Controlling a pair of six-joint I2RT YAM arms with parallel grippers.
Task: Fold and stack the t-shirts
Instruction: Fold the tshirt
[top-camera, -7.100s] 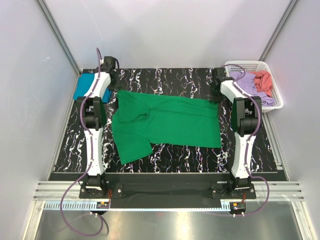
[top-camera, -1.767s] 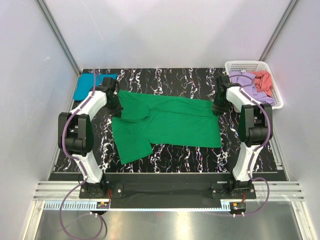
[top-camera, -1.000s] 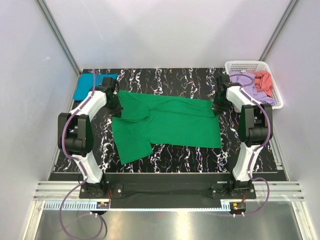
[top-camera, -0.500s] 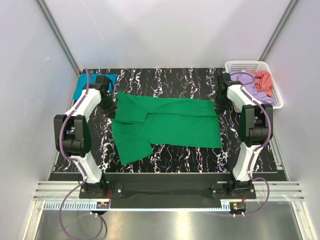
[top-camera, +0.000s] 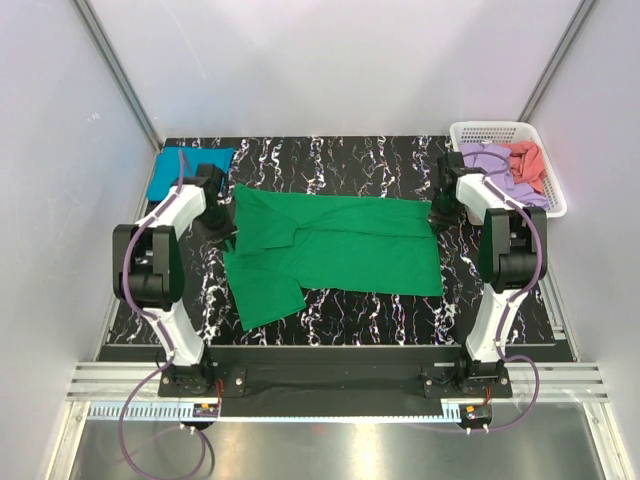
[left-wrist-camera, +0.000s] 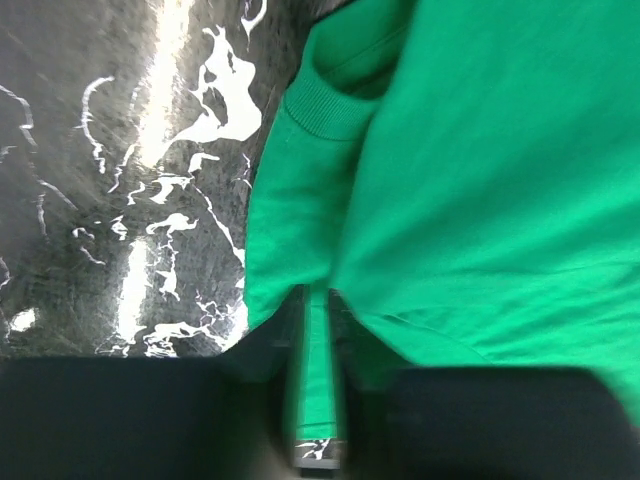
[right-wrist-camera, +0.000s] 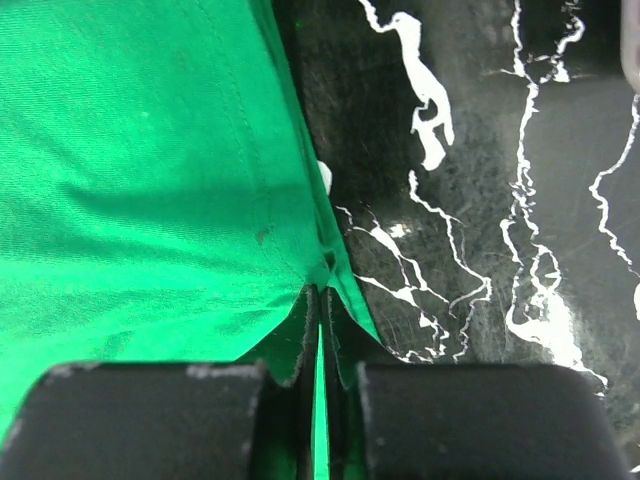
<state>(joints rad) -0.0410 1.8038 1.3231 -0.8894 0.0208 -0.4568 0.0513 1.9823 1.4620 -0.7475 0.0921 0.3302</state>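
A bright green t-shirt (top-camera: 340, 245) lies spread flat across the black marble table (top-camera: 330, 155), one sleeve pointing to the near left. My left gripper (top-camera: 222, 228) sits low at the shirt's left edge. In the left wrist view its fingertips (left-wrist-camera: 315, 295) stand slightly apart, with green cloth (left-wrist-camera: 480, 180) lying in the narrow gap. My right gripper (top-camera: 437, 212) is at the shirt's far right corner. In the right wrist view (right-wrist-camera: 320, 290) it is shut on the puckered hem of the green cloth (right-wrist-camera: 130, 180). A folded teal t-shirt (top-camera: 170, 172) lies at the far left corner.
A white lattice basket (top-camera: 500, 127) at the far right corner holds a lilac shirt (top-camera: 495, 165) and a coral shirt (top-camera: 525, 160). Bare marble runs along the table's near edge (top-camera: 340, 325). Grey walls close in both sides.
The shirt's upper left part has been pulled out leftward and lies flatter. My left gripper shifted along that edge and its jaws are less open than before. The right gripper has moved too.
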